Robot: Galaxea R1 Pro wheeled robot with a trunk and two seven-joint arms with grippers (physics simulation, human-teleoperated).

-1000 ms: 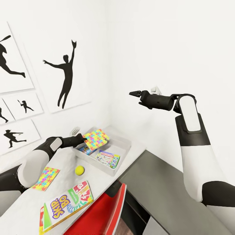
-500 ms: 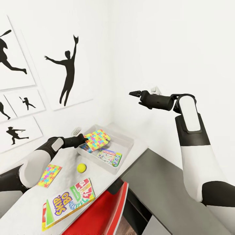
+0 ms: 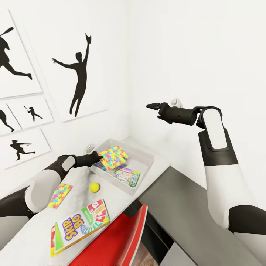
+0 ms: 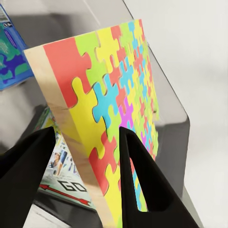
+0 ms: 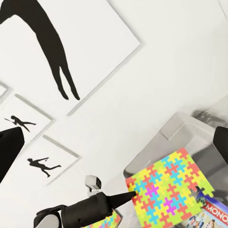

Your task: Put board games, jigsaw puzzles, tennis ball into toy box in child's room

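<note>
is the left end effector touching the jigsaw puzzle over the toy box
Touching. The left wrist view shows the left end effector with its two fingers clamped on the jigsaw puzzle's edge, above the toy box.

two jigsaw puzzles, three board games, one tennis ball, one toy box

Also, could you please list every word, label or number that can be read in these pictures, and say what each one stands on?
"SKIP-BO": on the Skip-Bo box lying on the table.
"MONOPOLY": on the Monopoly box in the toy box, cut to "MONO" in the right wrist view.
"GO": on that box's board art, in the left wrist view.
Small print on both boxes is too blurred to read.
The jigsaw puzzle in the left gripper carries no text.
</note>
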